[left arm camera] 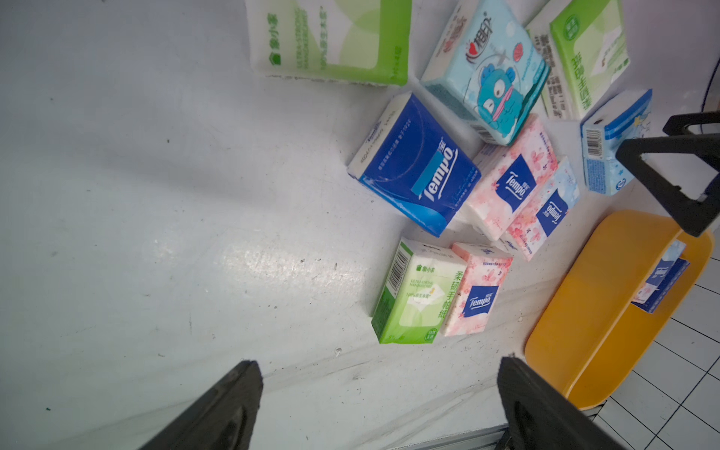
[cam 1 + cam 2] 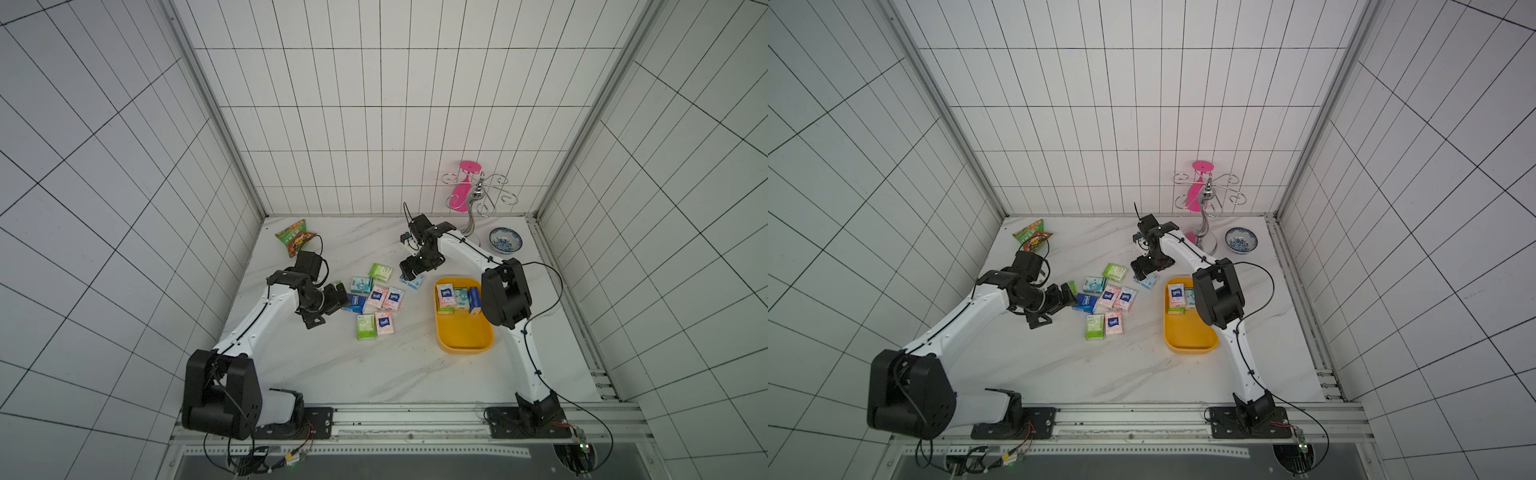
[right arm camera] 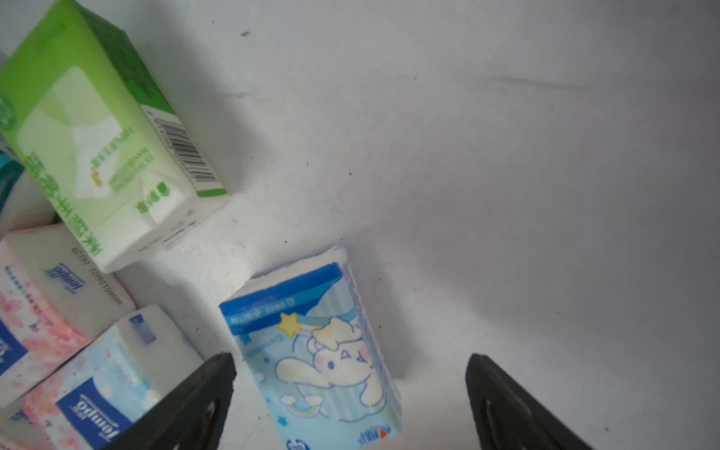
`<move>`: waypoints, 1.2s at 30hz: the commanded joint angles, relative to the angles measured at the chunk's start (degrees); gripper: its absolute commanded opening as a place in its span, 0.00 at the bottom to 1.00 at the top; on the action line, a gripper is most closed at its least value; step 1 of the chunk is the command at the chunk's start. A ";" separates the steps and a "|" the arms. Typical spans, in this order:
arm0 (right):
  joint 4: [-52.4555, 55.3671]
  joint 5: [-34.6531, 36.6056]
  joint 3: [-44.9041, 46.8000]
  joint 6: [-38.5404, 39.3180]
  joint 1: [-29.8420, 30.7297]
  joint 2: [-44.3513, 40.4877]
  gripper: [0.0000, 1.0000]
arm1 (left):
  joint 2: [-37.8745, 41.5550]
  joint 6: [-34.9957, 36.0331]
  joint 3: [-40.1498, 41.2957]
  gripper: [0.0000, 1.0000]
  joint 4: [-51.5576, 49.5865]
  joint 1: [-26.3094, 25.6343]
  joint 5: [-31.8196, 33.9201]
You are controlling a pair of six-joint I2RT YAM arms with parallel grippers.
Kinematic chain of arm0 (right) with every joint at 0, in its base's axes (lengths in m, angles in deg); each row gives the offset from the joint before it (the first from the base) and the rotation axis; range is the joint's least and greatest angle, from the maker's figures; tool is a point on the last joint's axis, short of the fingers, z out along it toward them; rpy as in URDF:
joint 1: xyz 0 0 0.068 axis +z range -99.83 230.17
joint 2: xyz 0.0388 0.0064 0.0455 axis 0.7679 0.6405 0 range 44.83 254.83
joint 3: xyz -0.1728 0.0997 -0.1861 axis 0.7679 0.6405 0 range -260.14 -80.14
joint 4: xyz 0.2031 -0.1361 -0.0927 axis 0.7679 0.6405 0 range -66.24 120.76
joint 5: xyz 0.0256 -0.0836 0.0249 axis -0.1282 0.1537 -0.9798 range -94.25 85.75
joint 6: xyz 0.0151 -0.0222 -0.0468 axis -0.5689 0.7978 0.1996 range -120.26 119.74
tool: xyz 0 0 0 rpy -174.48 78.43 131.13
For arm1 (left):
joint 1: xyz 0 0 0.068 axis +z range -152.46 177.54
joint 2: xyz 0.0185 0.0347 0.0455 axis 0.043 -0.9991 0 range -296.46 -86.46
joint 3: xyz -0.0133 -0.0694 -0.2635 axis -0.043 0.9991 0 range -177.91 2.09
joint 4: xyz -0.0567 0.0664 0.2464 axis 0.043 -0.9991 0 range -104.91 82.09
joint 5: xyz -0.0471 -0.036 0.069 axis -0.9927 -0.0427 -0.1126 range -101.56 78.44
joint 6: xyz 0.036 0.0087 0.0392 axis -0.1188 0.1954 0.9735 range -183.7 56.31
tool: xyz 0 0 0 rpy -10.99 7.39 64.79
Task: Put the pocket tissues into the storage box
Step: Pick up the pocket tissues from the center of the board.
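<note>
Left gripper's jaws are gaping empty; right gripper's are straddling one light-blue packet, unclenched. Nine pocket tissues are lying on the bench.

Snack bag by back wall; bowl beside wire rack

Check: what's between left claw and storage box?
Loose pocket tissues, dark blue packet nearest the left claw, then bare table before the storage box; seen in a top view.
</note>
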 commanded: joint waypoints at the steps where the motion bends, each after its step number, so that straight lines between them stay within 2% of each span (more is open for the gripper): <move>1: 1.50 1.17 -2.73 1.20 0.89 1.81 0.96 | -1.14 1.11 -1.60 0.98 0.00 0.23 0.42; 7: 1.63 2.98 -2.20 1.49 2.30 2.68 0.95 | -2.46 1.57 -1.69 0.98 0.14 0.37 0.42; 13: 1.41 4.20 -2.72 1.12 2.75 2.90 0.90 | -2.90 1.67 -1.78 0.98 0.33 0.52 -0.09; 16: 1.42 3.96 -3.24 0.61 2.75 2.99 0.80 | -2.50 1.77 -1.82 0.98 0.07 0.54 -0.06; 19: 1.44 2.84 -3.45 -0.19 2.75 2.91 0.65 | -1.73 2.03 -1.44 0.98 -0.10 0.57 0.19; 22: 1.41 2.24 -3.55 -0.94 2.76 2.73 0.58 | -0.98 2.19 -0.93 0.98 -0.44 0.87 0.36; 27: 1.38 2.79 -3.54 -1.43 2.88 2.72 0.57 | 0.53 2.46 -0.47 0.98 -0.92 1.12 0.32; 31: 1.50 2.92 -3.58 -2.19 2.93 2.78 0.52 | 1.50 2.68 -0.07 0.98 -1.30 1.40 0.42; 36: 1.71 1.17 -3.19 -5.60 2.92 -0.73 0.50 | 1.57 2.40 -0.02 0.98 -0.60 1.53 -0.33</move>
